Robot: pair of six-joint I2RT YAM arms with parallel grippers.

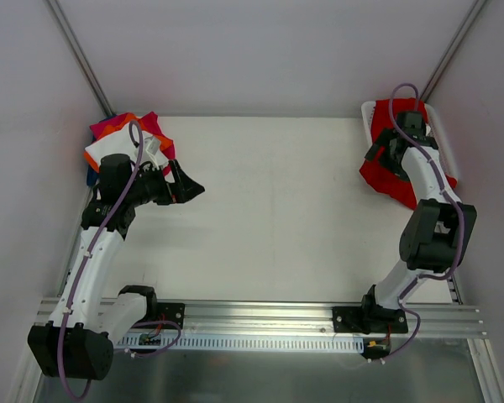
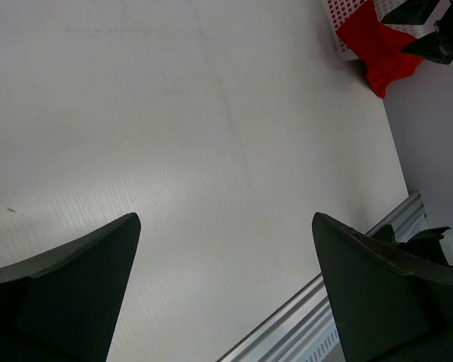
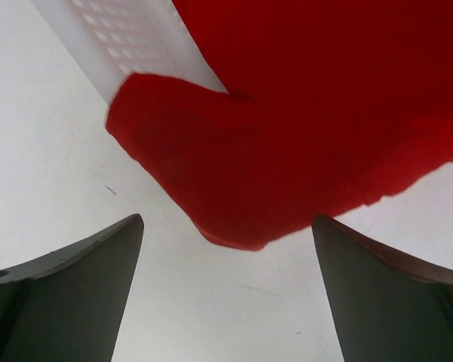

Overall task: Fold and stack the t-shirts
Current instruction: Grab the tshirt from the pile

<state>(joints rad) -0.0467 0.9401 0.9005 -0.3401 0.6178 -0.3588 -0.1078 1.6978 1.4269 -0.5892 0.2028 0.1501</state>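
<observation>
A large bright red t-shirt [image 1: 378, 178] spills out of a white mesh basket [image 1: 370, 112] at the far right and hangs over its wall [image 3: 136, 38] onto the table. My right gripper [image 1: 385, 159] hovers over it, open. In the right wrist view the red cloth [image 3: 302, 128] lies just ahead of the open gripper [image 3: 226, 219], nothing between the fingers. Folded t-shirts are stacked at the far left: white [image 1: 116, 149] on top, orange [image 1: 122, 119], magenta [image 1: 154, 126] and a blue edge [image 1: 91, 177]. My left gripper [image 1: 187, 188] sits beside that stack, open [image 2: 225, 219] over bare table.
The aluminium rail [image 1: 260, 312] with both arm bases runs along the near edge. Grey walls close in the left, back and right. In the left wrist view the red shirt [image 2: 381, 49] and basket [image 2: 346, 19] show far across the white table [image 2: 211, 136].
</observation>
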